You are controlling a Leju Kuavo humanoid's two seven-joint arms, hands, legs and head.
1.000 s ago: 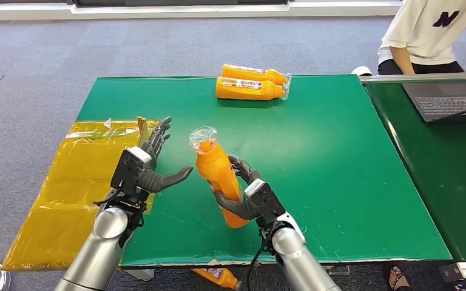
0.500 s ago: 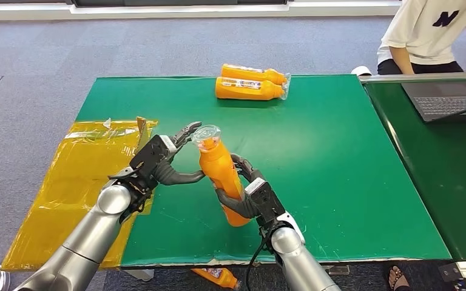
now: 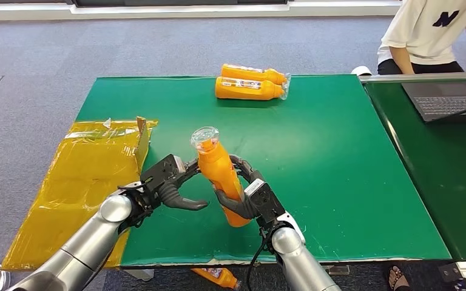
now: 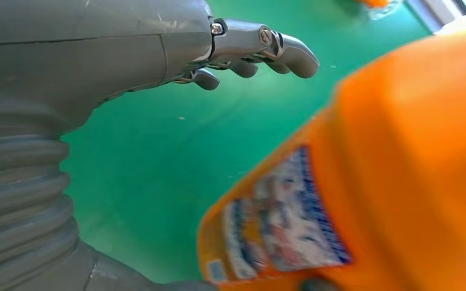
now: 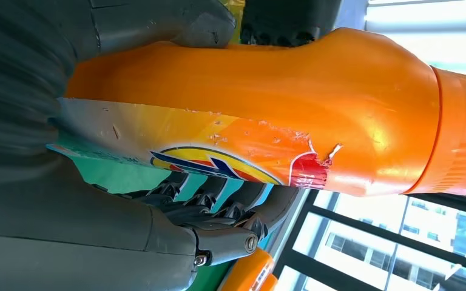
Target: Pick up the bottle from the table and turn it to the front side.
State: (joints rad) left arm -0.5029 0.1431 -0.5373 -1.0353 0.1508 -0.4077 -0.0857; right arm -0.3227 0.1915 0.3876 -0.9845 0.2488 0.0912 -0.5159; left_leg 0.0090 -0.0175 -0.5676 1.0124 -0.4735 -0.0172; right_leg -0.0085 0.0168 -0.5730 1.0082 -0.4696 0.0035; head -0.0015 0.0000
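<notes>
My right hand grips an orange bottle by its lower body and holds it nearly upright over the green table, clear cap on top, leaning slightly left. In the right wrist view the fingers wrap around the bottle over a torn label. My left hand is right beside the bottle's left side with its fingers apart and the thumb pointing under it; I cannot tell if they touch. The left wrist view shows the spread fingers and the bottle's label close by.
Two more orange bottles lie at the table's far edge. A yellow-taped cardboard piece lies on the left side. A laptop sits on the right table, with a person behind it. Another bottle lies on the floor below.
My left hand has come down from the bottle's neck to its middle and turned, thumb now low. The right hand and bottle have barely moved.
</notes>
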